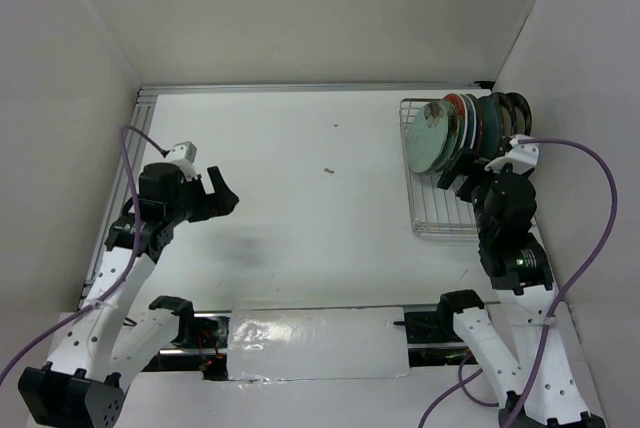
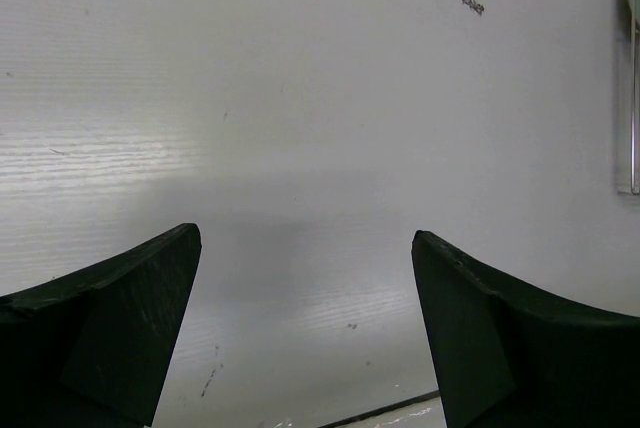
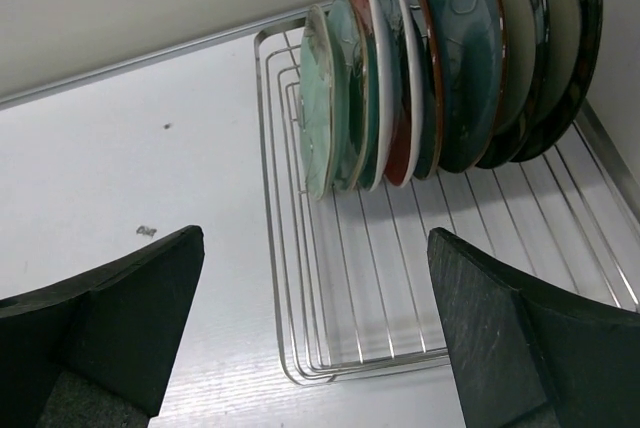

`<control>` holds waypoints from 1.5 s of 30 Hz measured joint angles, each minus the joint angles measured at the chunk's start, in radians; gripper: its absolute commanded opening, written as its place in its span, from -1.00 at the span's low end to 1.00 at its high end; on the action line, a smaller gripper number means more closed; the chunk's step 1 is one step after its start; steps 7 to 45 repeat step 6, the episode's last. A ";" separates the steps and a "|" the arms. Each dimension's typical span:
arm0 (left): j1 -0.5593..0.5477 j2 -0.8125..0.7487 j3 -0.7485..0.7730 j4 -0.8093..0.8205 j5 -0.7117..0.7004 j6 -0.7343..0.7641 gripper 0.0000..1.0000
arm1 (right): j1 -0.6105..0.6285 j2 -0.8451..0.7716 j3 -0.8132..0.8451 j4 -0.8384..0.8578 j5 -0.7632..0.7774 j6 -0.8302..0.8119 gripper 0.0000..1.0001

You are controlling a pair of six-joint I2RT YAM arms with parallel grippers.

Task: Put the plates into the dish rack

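The silver wire dish rack (image 1: 440, 220) stands at the right of the table. Several plates (image 1: 470, 126) stand on edge in a row at its far end. The right wrist view shows them: pale mint (image 3: 318, 98) in front, then red (image 3: 400, 148), dark teal (image 3: 462, 68) and dark-rimmed beige ones (image 3: 560, 38), on the rack (image 3: 300, 278). My right gripper (image 1: 457, 173) is open and empty above the rack's near part, in front of the plates. My left gripper (image 1: 222, 193) is open and empty over the bare table at the left. No plate lies on the table.
White walls enclose the table on three sides. A small dark speck (image 1: 328, 170) lies mid-table, also in the left wrist view (image 2: 472, 4). A metal rail runs along the left edge (image 1: 125, 178). The rack's edge shows at the far right of the left wrist view (image 2: 633, 108).
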 measured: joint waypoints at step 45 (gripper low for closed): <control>-0.003 -0.021 -0.010 0.002 -0.050 0.001 0.99 | 0.000 -0.032 -0.031 -0.024 -0.058 0.008 0.98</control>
